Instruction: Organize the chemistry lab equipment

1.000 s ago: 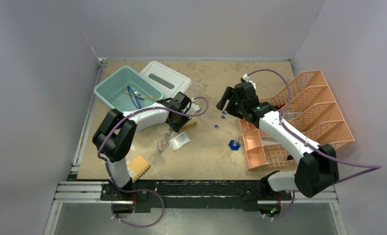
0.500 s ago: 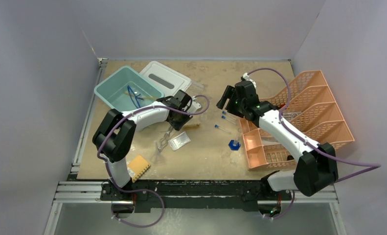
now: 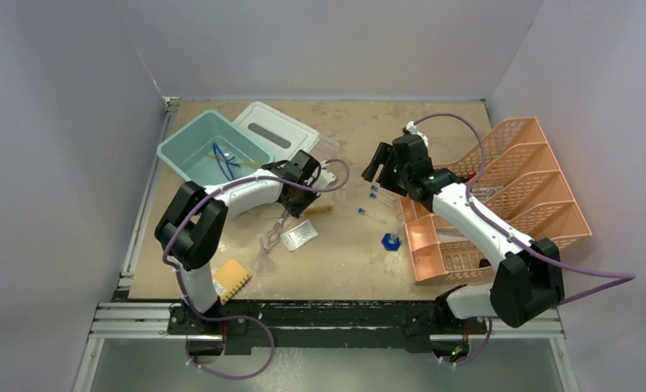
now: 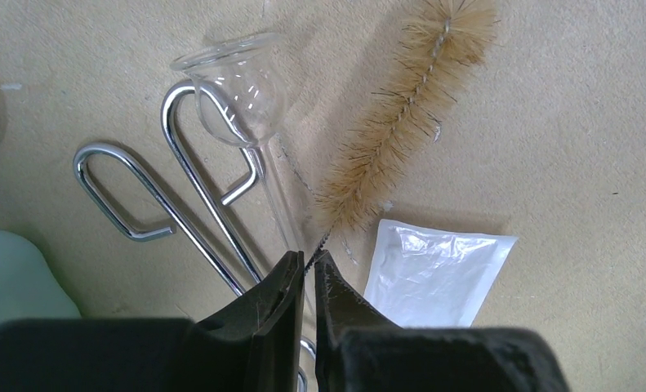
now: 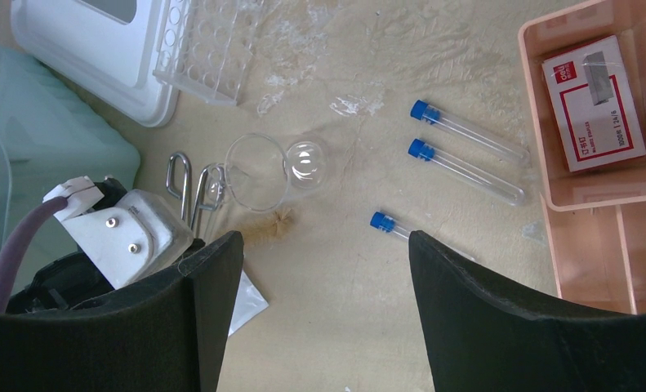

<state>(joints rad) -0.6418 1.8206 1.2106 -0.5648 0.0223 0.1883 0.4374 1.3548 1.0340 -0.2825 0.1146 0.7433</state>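
Left wrist view has the left gripper (image 4: 309,273) pinched almost shut on the bare wire end of the bristle brush (image 4: 401,106). The brush lies flat on the surface (image 4: 564,122) and runs off toward 1 o'clock. Taking the thin stem rather than the soft bristles looks meant to give a firm hold. The stem of a glass funnel (image 4: 238,90) slips under the same fingers, and I cannot tell whether it is caught too. Metal tongs (image 4: 180,196) lie at 10 o'clock under the funnel, and the white packet (image 4: 434,269) sits just beside the fingertips at 3 o'clock. Right wrist view shows the right gripper (image 5: 321,241) spread wide and empty above three blue-capped test tubes (image 5: 466,167). They lie loose toward 1 o'clock near the peach organiser (image 5: 585,212), and the gripper is holding still.
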